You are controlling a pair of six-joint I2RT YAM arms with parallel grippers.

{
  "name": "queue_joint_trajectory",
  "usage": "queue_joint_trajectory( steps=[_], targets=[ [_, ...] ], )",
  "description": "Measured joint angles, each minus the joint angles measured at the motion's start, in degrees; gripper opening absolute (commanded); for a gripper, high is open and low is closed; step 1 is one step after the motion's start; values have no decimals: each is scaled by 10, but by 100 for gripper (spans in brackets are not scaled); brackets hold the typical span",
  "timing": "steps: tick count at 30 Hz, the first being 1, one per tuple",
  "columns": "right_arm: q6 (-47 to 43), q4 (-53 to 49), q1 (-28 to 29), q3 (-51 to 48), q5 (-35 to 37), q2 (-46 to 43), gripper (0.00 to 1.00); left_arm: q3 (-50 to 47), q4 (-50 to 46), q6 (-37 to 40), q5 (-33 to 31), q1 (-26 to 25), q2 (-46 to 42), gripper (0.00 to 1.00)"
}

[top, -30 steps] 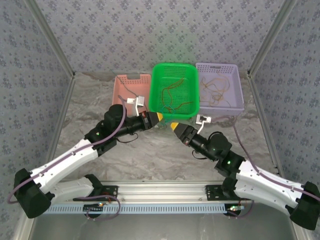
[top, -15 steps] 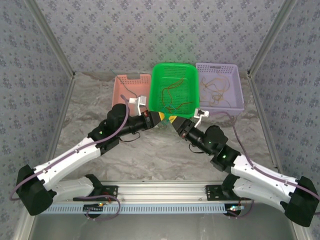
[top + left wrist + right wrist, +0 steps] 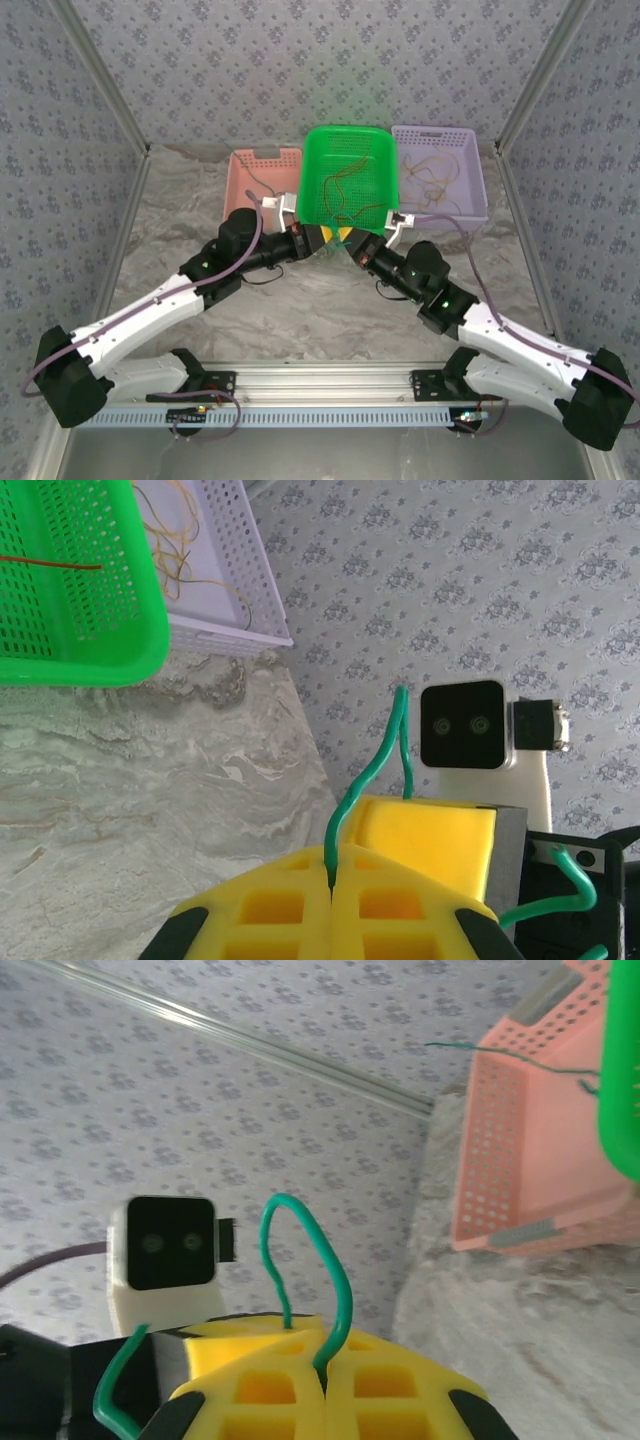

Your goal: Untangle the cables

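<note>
Green basket is placed mid-table, flanked by pink basket and purple basket; loose cables are left inside. Just in front, left gripper and right gripper are set tip to tip, both clenched on a green cable.

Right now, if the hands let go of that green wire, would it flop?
Probably not much: the green wire holds a loop beyond the shut right hand without sagging. It is likely springy yet very light, since the thin stretch pinched in the left hand pokes out unsupported.
</note>
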Motion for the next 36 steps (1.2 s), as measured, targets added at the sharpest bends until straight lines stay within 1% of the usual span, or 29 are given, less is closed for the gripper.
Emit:
queue_joint_trajectory(
  steps=[5, 7, 10, 13, 17, 21, 23, 24, 27, 28, 29, 31, 32, 35, 36],
  targets=[
    [-103, -188, 2, 86, 21, -22, 0, 27, -43, 15, 18, -1, 0, 0],
    [-165, -266, -2, 134, 31, -20, 0, 49, -66, 28, 31, -3, 0, 0],
    [-262, -356, -7, 196, 41, -3, 0, 73, -99, 49, 47, -4, 0, 0],
    [-362, -438, -8, 250, 68, 33, 0, 89, -138, 71, 59, -3, 3, 0],
    [-475, -513, -4, 278, 124, 75, 0, 96, -185, 98, 72, -3, 10, 0],
    [-579, -546, 11, 279, 169, 85, 0, 100, -239, 133, 78, -3, 20, 0],
    [-617, -553, 15, 279, 179, 83, 0, 107, -258, 149, 78, -3, 26, 0],
    [-635, -557, 15, 279, 179, 82, 5, 109, -264, 158, 77, -3, 27, 0],
    [-655, -570, 14, 280, 163, 72, 35, 110, -281, 174, 70, -3, 28, 0],
    [-652, -576, 9, 282, 155, 64, 42, 110, -288, 177, 67, -1, 27, 0],
    [-648, -579, 2, 282, 146, 55, 46, 110, -290, 178, 61, 0, 26, 0],
    [-617, -589, -15, 282, 115, 20, 52, 103, -281, 178, 46, 3, 16, 0],
    [-600, -591, -25, 282, 103, 2, 54, 95, -275, 177, 35, 3, 7, 0],
    [-506, -593, -77, 280, 89, -74, 53, 45, -256, 164, -9, 12, -44, 0],
    [-463, -582, -93, 271, 85, -103, 53, 28, -246, 158, -23, 14, -59, 0]
  ],
)
